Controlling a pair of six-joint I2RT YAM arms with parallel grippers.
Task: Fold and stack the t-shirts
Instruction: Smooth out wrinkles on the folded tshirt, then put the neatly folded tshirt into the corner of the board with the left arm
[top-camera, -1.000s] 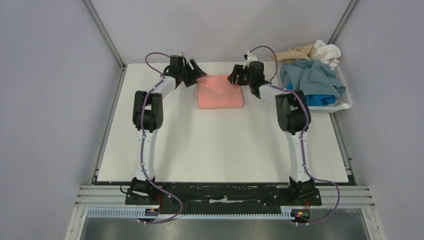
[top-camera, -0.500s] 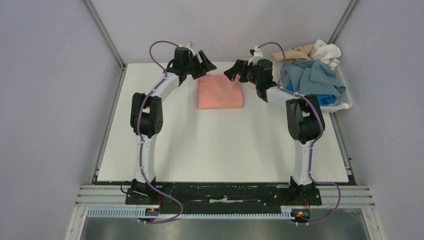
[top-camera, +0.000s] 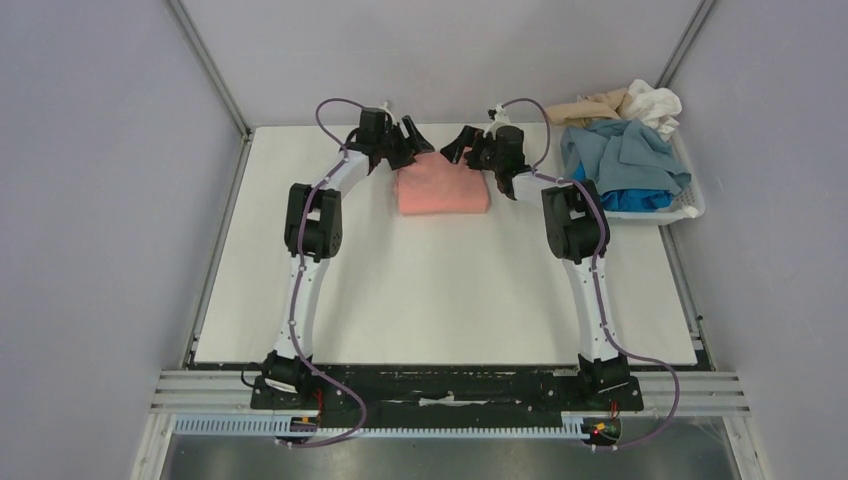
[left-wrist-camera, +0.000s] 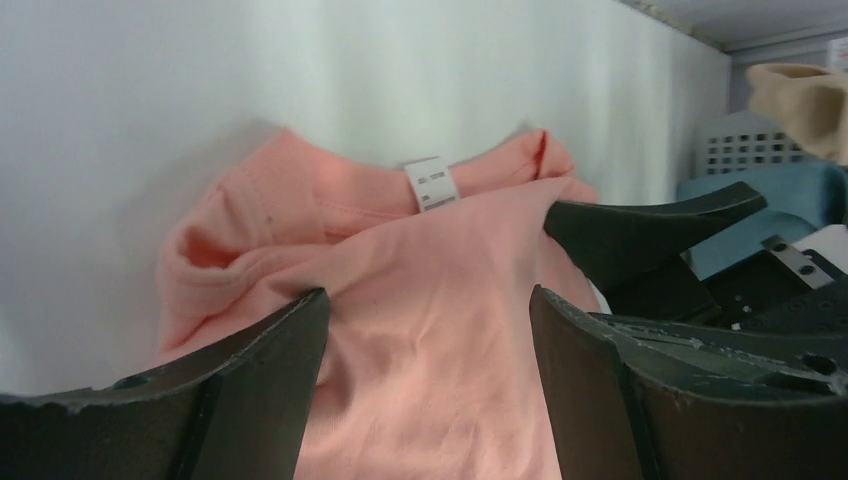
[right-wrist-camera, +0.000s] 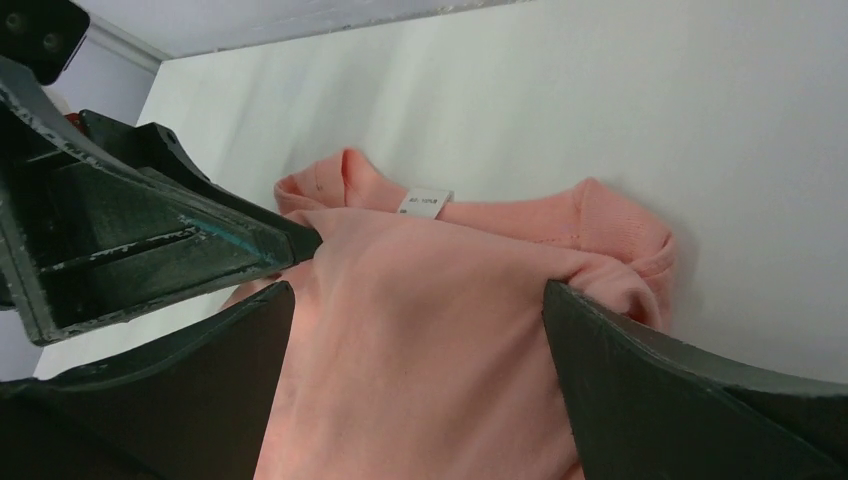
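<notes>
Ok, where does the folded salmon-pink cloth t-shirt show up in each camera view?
Top external: salmon-pink cloth t-shirt, upper centre of the white table.
Left wrist: t-shirt centre down to the bottom edge.
Right wrist: t-shirt centre down to the bottom edge.
Shared landmark: its small white neck label, in both wrist views; too small from above.

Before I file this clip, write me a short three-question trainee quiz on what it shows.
1. True or false: the white plastic basket holds crumpled shirts.
2. The left gripper and right gripper are: A both open, B both shut, C one open and one shut.
3. Counting the salmon-pink folded cloth t-shirt, how many folded shirts lie on the white table?
Key: 1 true; 2 A; 3 one.
</notes>
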